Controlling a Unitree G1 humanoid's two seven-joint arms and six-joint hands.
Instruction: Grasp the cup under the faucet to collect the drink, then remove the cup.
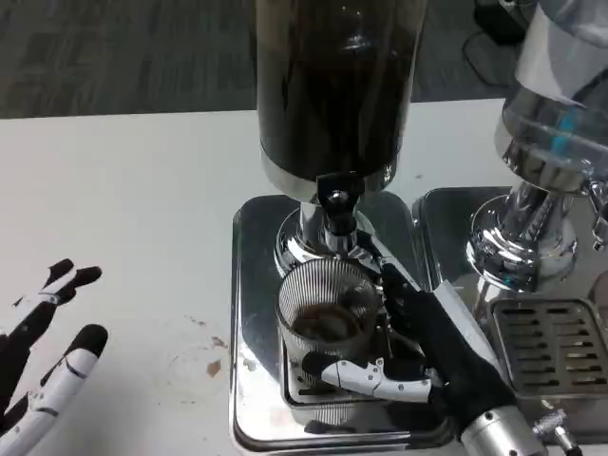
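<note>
I am looking down at a white table (123,190) from the robot's head. The largest thing is a tall dark drink dispenser (332,85), directly beyond my right hand, on a shiny steel base (255,285) with a drip grate beneath. Its black faucet (335,204) points straight down, which I judge is why the cup sits where it does: to catch the pour. A second, clearer dispenser (546,123) stands off to the right of that hand, over its own grate (546,347). My right hand (427,356) reaches in from the lower right and wraps the ribbed glass cup (328,313), with white fingers (366,375) curled across its near side and the black palm against its right side, but the hand is still closing on the cup. The cup stands upright directly below the faucet, with some dark liquid visible at its bottom. My left hand (43,366) hovers far to the left of the cup, fingers spread apart, holding nothing.
</note>
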